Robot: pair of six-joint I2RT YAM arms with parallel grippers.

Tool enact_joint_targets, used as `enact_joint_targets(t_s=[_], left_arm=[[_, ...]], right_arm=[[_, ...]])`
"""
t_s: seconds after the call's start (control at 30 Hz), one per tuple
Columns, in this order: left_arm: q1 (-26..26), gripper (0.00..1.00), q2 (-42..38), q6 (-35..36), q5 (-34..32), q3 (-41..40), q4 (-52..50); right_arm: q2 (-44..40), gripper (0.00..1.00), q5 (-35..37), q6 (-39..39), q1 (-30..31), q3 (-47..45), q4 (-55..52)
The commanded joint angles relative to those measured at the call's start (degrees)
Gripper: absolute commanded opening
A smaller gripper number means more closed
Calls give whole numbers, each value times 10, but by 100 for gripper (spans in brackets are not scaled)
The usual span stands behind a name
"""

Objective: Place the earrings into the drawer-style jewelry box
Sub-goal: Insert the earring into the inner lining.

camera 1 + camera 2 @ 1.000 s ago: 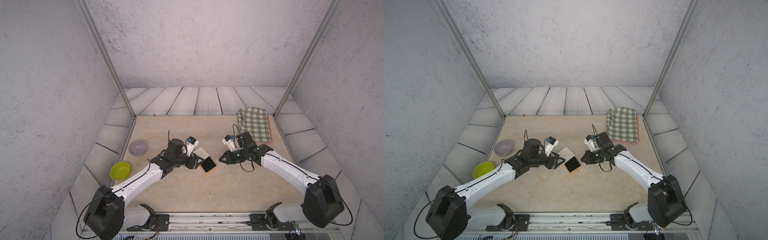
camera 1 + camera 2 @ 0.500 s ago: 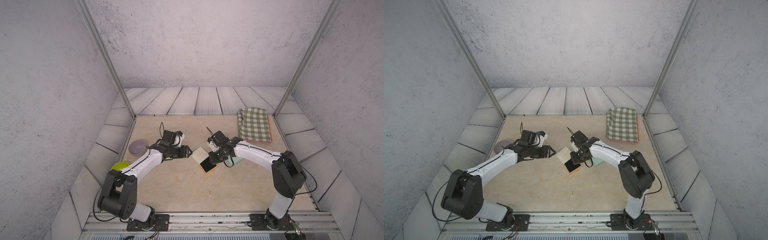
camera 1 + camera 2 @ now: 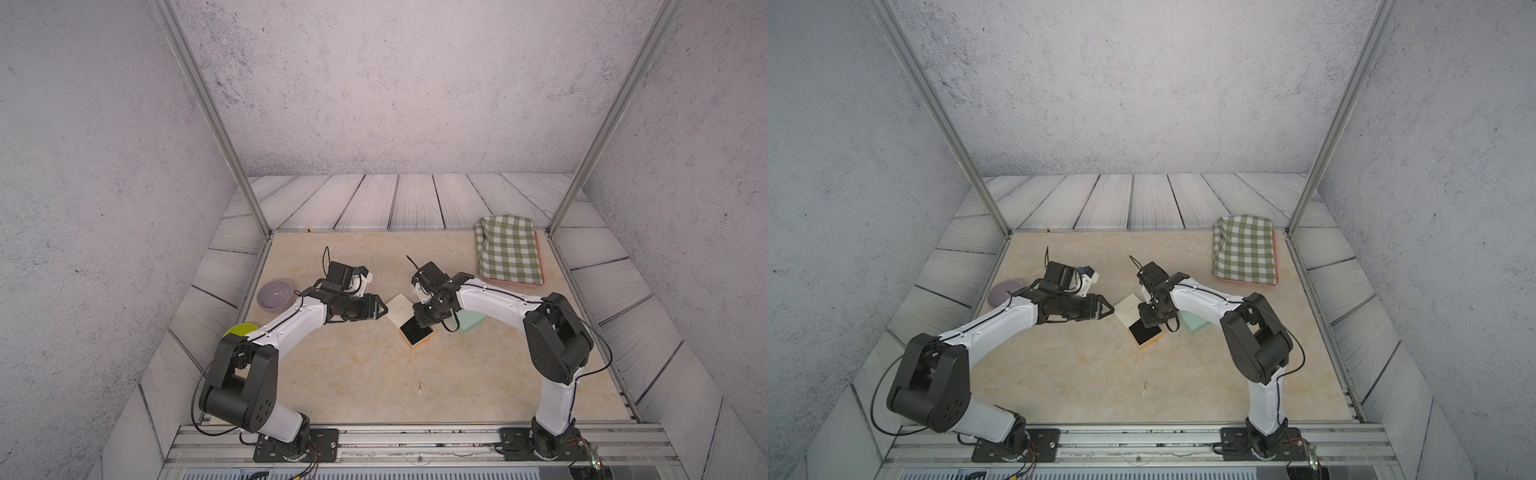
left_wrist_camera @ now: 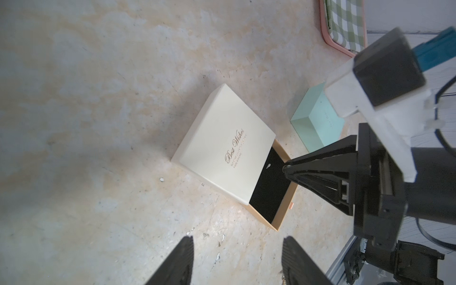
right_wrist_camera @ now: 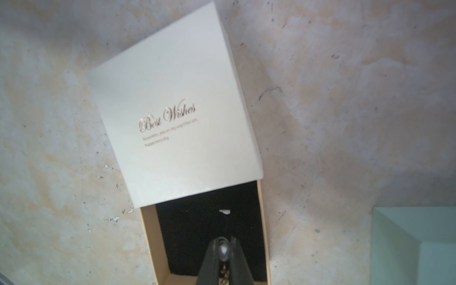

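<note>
the right gripper (image 5: 224, 243) hangs over the pulled-out tray (image 5: 148, 234) of the drawer-style jewelry box (image 5: 172, 111). its jaws are pressed together on an earring (image 5: 224, 250). in the right wrist view a pale bead and a bit of gold chain show between the fingers. from the left wrist view the gripper's tip (image 4: 286, 169) sits just above the tray's black lining, close to the tan edge. a small white fleck (image 4: 268, 166) lies on that lining, and i cannot tell what it is.

the box rests near the middle of the surface (image 3: 353, 374). its cream lid reads "best wishes" in gold, and the tray sticks out toward the front, in both top views (image 3: 400, 312) (image 3: 1127, 309).

the left gripper (image 4: 238, 243) is spread wide and holds nothing. it hovers well above the surface, just beside the box's lid end and apart from it (image 3: 380, 309).

a second earring (image 3: 420, 388) lies alone on the surface, well in front of the box.

a mint-green box (image 3: 469, 322) sits just beyond the right gripper. a green checked cloth (image 3: 509, 249) lies at the far right corner. a purple bowl (image 3: 274, 294) and a lime bowl (image 3: 240, 330) sit along the left edge.
</note>
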Motion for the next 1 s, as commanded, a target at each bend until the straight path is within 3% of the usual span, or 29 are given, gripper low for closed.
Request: enact_joint_targets(t_s=[0.0,0.97], left_arm=[[3,60,0,9,11,4,1],[3,60,-7,15,28,-9,17]], right_arm=[[8,7,3,-2,1,7,9],[33,6,1,-1,4,1,22]])
